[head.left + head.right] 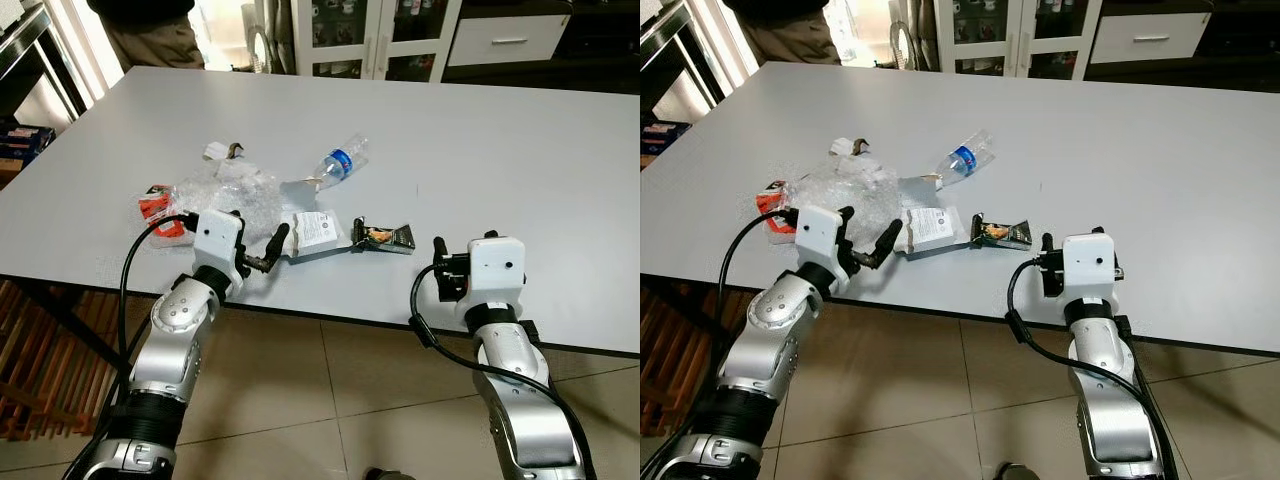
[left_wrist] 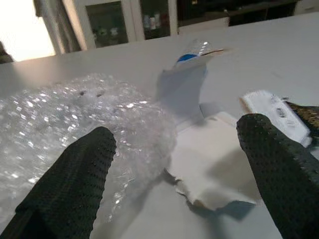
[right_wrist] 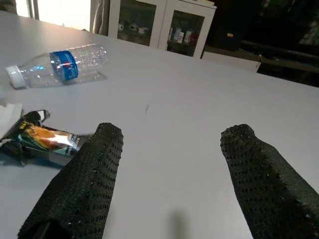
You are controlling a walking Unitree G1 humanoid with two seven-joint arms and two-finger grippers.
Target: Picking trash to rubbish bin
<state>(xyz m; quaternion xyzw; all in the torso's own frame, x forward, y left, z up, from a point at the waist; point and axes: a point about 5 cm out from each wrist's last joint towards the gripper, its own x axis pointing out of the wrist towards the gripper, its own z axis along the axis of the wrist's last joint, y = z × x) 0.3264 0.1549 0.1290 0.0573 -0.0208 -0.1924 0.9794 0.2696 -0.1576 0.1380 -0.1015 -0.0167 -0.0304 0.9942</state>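
Trash lies in a heap at the near left of the grey table [image 1: 520, 150]: crumpled bubble wrap [image 1: 225, 192], a clear plastic bottle [image 1: 338, 162] with a blue label on its side, a white paper packet [image 1: 318, 230], a dark snack wrapper [image 1: 386, 236] and a red packet [image 1: 157, 212]. My left gripper [image 1: 256, 236] is open at the table's front edge, one finger by the bubble wrap [image 2: 75, 114], the other by the white packet [image 2: 214, 154]. My right gripper [image 3: 169, 164] is open over bare table, just right of the snack wrapper [image 3: 45, 142], touching nothing.
A small white scrap [image 1: 220, 151] lies behind the bubble wrap. A person [image 1: 150, 30] stands beyond the table's far left corner. Glass-door cabinets [image 1: 370, 35] line the back wall. Wooden slats [image 1: 40, 360] sit under the table on the left.
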